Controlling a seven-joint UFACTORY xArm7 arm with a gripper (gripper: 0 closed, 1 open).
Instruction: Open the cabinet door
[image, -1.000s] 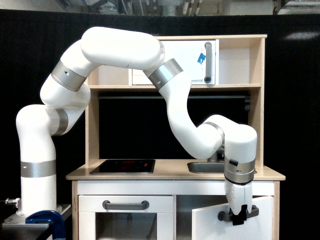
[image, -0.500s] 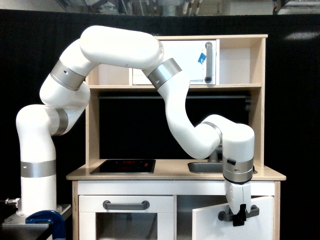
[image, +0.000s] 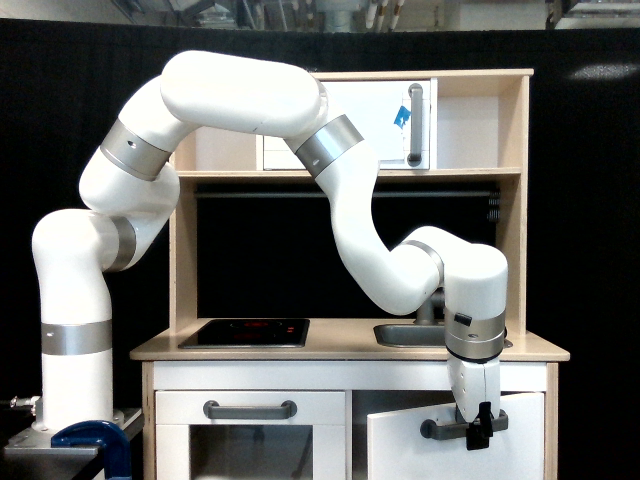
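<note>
The plain white rectangular cabinet door (image: 455, 450) w/ one horizontal grey bar handle (image: 462, 427) near its top edge is seen at the lower right of the toy kitchen in the exterior view, below the metal sink (image: 412, 335) and just beside the glass-windowed white oven door (image: 250, 440). The panel is swung partway out: its top edge is angled away from the wooden frame, and a dark gap into the compartment is exposed along its top and its left side. The black gripper (image: 478, 428) of the white arm is pointed down at the handle's right part, and its dark fingers are closed around the bar, as far as can be made out at this size; the exact finger spacing cannot be read. Progress is judged approx. halfway or less: the door is unlatched and cracked open, but full swing is not yet reached, so more pulling along the hinge arc is probably needed, w/ grip kept on the bar. The upper white door w/ vertical handle and blue tape bits (image: 400, 120) is shut and not involved. A blue clamp (image: 95, 440) is seen at the arm's base.
</note>
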